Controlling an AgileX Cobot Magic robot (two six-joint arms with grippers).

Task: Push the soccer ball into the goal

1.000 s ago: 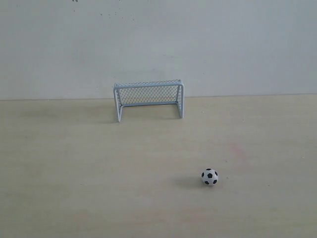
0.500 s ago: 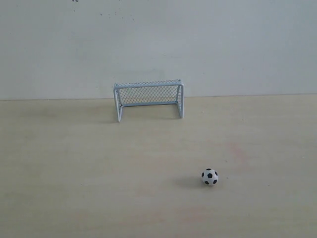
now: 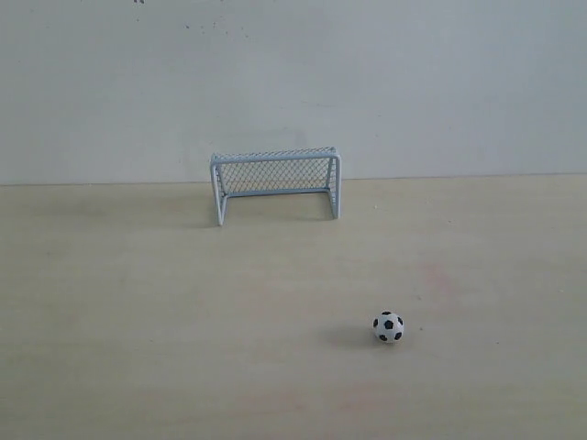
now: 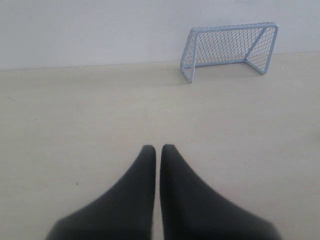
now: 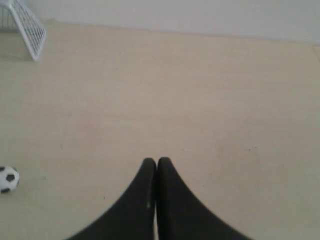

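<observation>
Ball (image 3: 388, 326) sits on the bare table (image 3: 138, 302), near the front, right of centre, well apart from the goal (image 3: 275, 174). Goal stands upright at the back by the wall (image 3: 293, 82), mouth facing forward, a bit left of centre. Ball is not in the goal and nothing touches it. No arm shows in the exterior view.

Left gripper (image 4: 157, 148): fingers together with only a thin slit between, holding nothing. Goal is ahead of it, and there's no ball in its view.

Right gripper (image 5: 156, 161): fingers pressed together, empty, above the table. Ball shows at the edge of its view, apart from the tips.

Step looks like the very start, with the approach not made and the push not begun. Right arm is the likely pusher, since the ball lies on its side. Next move calls for getting the closed tips low behind the ball, on the side away from the goal. The push then needs to go back and leftward, because the goal lies on a diagonal. Ball is round and probably rolls off line if hit off-centre, so contact should be centred and gentle.
</observation>
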